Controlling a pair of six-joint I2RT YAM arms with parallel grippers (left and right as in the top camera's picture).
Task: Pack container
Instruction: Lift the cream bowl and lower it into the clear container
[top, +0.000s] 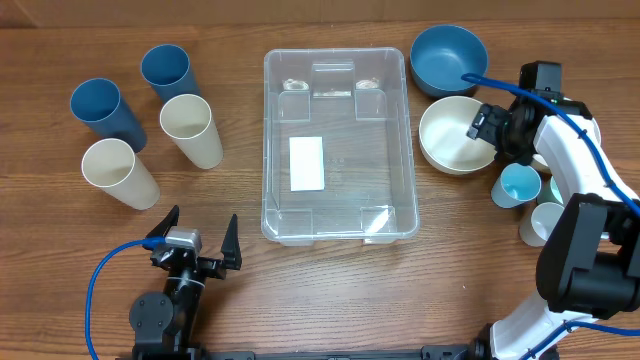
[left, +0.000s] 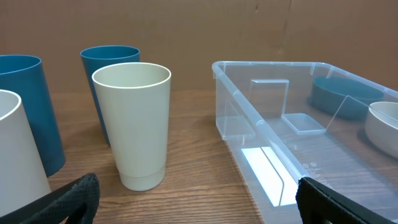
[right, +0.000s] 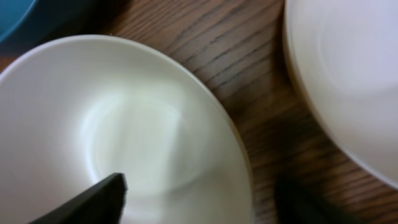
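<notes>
Sitting mid-table, the container (top: 266, 150) is upright on its base with the open top facing up. Its long axis runs from your near edge straight to the far edge. The short ends face you and the far side, and the long walls face left and right. A white label (top: 307, 162) lies on the base, roughly central, with its long side along the same axis. The bin looks square to the table (top: 330, 300), with no visible skew.

On the left of the bin you have four cups, all upright and apart from it: two blue cups (top: 100, 108) and two cream cups (top: 190, 128). The farther cream one stands closest to the bin wall.

On the right, a blue bowl (top: 448, 58) sits by the far corner, and a cream bowl (top: 450, 135) sits just beside the long wall. A few small cups (top: 517, 185) cluster nearer you, partly hidden by the arm.

The left gripper (top: 202, 228) is released, jaws wide, holding nothing. It is raised at the near edge, left of the bin's near end, pointing toward the cups. Its wrist view shows the bin's far left corner just right of centre.

The right gripper (top: 484, 124) is at the cream bowl's right rim. Its fingers (right: 99, 196) straddle the rim, one inside the bowl and one outside over the wood. The jaws are apart and not clamped on the rim, and the bowl rests on the table.
</notes>
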